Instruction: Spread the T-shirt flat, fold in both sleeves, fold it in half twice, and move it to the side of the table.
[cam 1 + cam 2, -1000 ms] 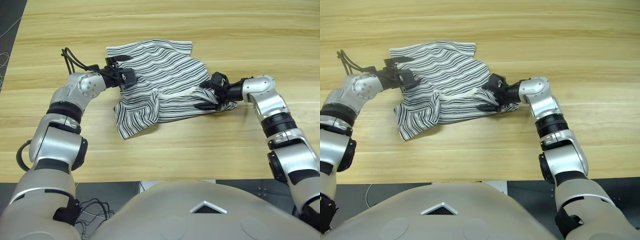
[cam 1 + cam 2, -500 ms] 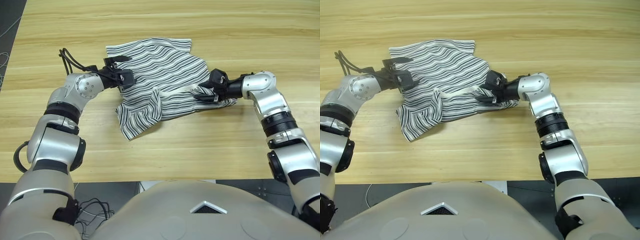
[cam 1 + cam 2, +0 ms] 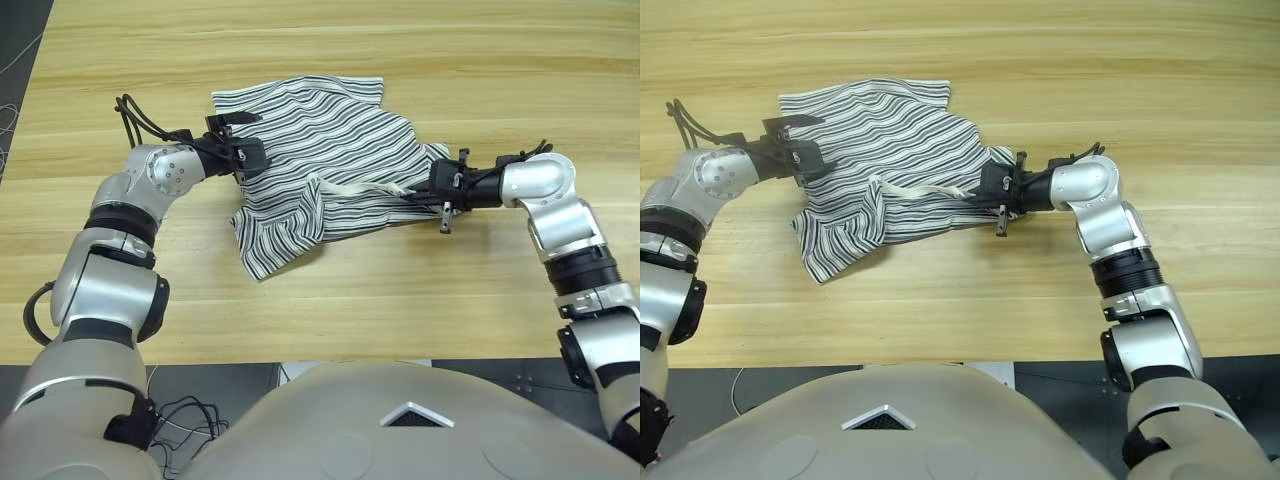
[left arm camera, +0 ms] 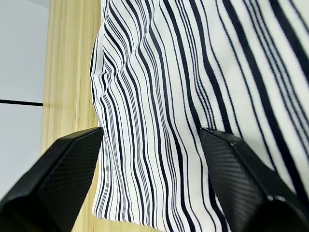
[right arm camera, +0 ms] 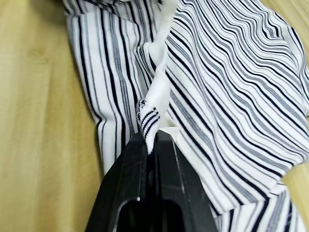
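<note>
Fabric of the striped T-shirt (image 3: 335, 135) is seen lying rumpled near the middle of the wooden table (image 3: 500, 60), not yet flat. At the shirt's 9 o'clock edge the left gripper (image 3: 243, 160) is placed, its fingers (image 4: 63, 174) held apart over the cloth with nothing clamped. At the 3 o'clock edge a twisted bit of cloth is pinched between the closed fingers of the right gripper (image 3: 420, 194). Between the two grippers a pale hem strip (image 3: 355, 186) is stretched across the shirt, and a bunched fold (image 3: 275, 235) is heaped toward 7 o'clock. A black cable (image 3: 135, 115) is looped at 10 o'clock of the left gripper.
</note>
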